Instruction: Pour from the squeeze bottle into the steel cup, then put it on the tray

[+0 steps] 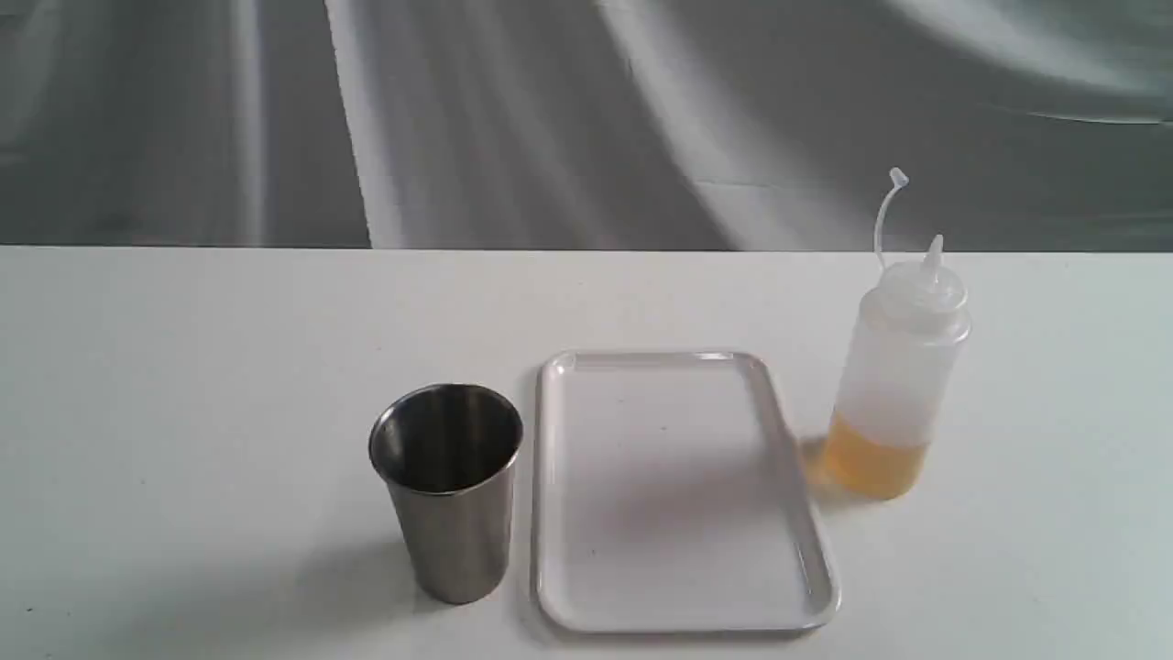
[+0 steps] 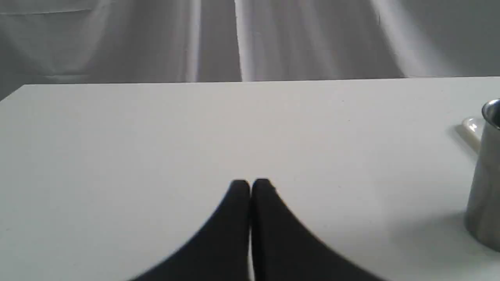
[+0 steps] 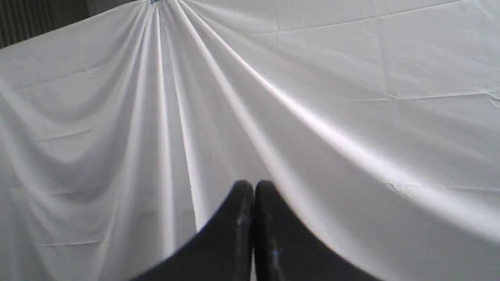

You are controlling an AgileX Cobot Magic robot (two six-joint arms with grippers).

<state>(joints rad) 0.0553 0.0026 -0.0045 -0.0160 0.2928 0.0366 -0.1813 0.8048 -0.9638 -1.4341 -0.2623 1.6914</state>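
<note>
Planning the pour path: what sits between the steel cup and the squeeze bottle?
The tray lies flat between them, apart from both; the exterior view shows it.

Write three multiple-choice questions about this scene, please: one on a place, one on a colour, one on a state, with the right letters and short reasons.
1. What lies between the steel cup and the squeeze bottle?
A) a spoon
B) the tray
C) nothing

2. What colour is the bottle's liquid?
A) blue
B) dark red
C) amber-yellow

3. How is the steel cup?
A) upright on the table
B) on its side
C) upside down

1 B: the white tray lies between them.
2 C: a yellowish layer fills the bottle's bottom.
3 A: its open mouth faces up.
</note>
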